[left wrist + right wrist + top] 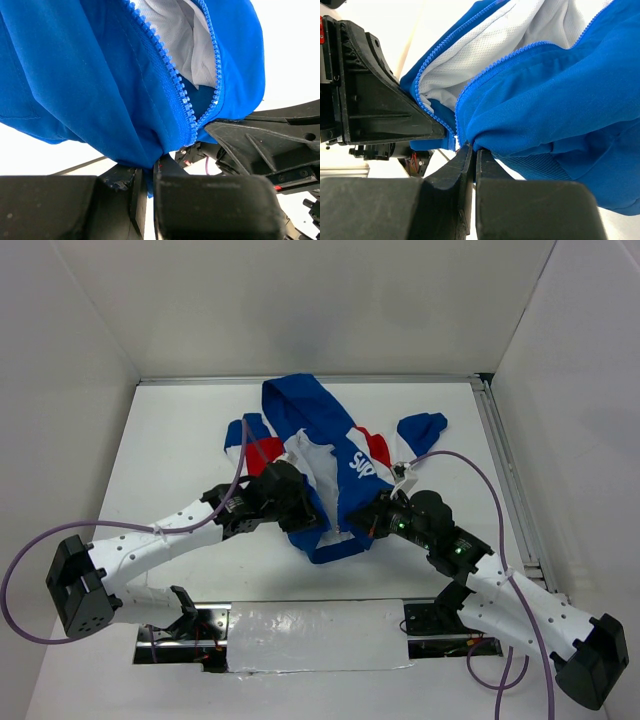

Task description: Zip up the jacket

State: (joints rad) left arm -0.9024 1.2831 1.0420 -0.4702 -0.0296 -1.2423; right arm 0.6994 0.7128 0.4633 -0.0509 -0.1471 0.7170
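Note:
The jacket (320, 455) lies on the white table, royal blue with red and white panels, white lettering and white lining showing; its front is open above the hem. My left gripper (300, 512) is shut on the jacket's left bottom hem; in the left wrist view blue fabric (100, 90) is pinched between the fingers (145, 195), with the zipper teeth (172, 75) running up beside it. My right gripper (368, 515) is shut on the right bottom hem beside the zipper; the right wrist view shows blue fabric (550, 100) going into the closed fingers (472, 160). The two grippers are close together.
A metal rail (510, 475) runs along the table's right edge. White walls enclose the table on three sides. A shiny plate (310, 635) and the arm bases sit at the near edge. Purple cables (470, 465) loop over both arms.

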